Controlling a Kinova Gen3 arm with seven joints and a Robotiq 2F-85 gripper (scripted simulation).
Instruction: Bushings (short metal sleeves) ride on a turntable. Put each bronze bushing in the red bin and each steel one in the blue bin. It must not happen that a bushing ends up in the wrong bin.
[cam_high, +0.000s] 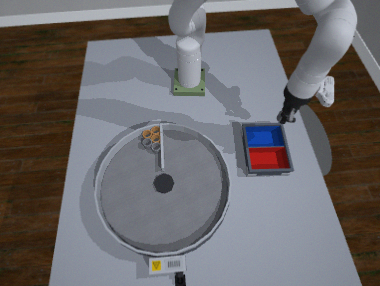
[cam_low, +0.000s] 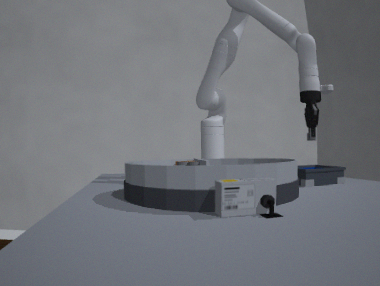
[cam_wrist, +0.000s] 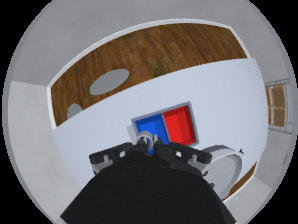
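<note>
My gripper (cam_high: 286, 119) (cam_low: 312, 133) (cam_wrist: 150, 139) is shut on a grey steel bushing (cam_low: 308, 136) (cam_wrist: 144, 133), raised well above the bins. In the wrist view the bushing overlaps the near edge of the blue bin (cam_high: 265, 136) (cam_wrist: 149, 124). The red bin (cam_high: 269, 158) (cam_wrist: 173, 125) adjoins it. No bushing shows in either bin, though the gripper hides part of the blue one. On the turntable (cam_high: 130, 200) (cam_low: 155, 175) (cam_wrist: 216, 176), three bronze bushings and two steel bushings sit clustered against the left side of the divider bar (cam_high: 162, 150).
The turntable's raised rim (cam_high: 98, 172) stands left of the bins. The robot's green base plate (cam_high: 189, 92) is at the back. A label box (cam_high: 167, 265) (cam_low: 236, 199) and a small black device (cam_high: 180, 278) (cam_low: 270, 204) stand at the turntable's front.
</note>
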